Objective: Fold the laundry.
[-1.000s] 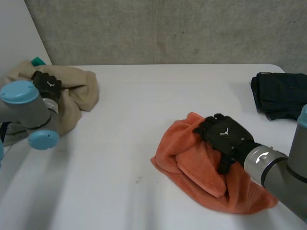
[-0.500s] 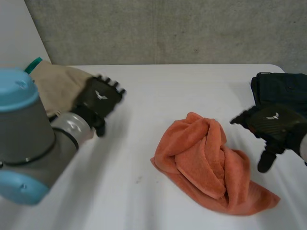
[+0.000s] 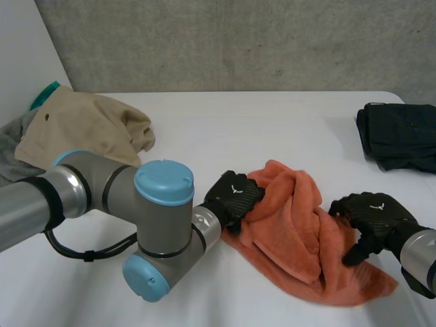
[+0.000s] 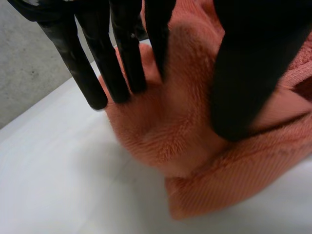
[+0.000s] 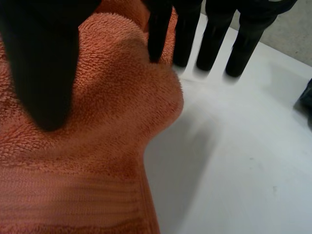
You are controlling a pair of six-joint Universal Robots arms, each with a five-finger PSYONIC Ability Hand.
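Grasping was in hand: left hand and right hand sat on opposite edges of orange towel, fingers released; next, pinching and spreading seemed needed.

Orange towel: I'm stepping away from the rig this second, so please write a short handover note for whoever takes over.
Left hand: open, straight fingers over the orange towel, at its edge on the left arm's side.
Right hand: open, thumb over the towel's opposite edge.
Towel lies crumpled on the white table; beige garment heaped far left, dark garment far right.
Done: no fold in the towel yet.
Left: grasp, spread flat, fold; probably the beige garment next.
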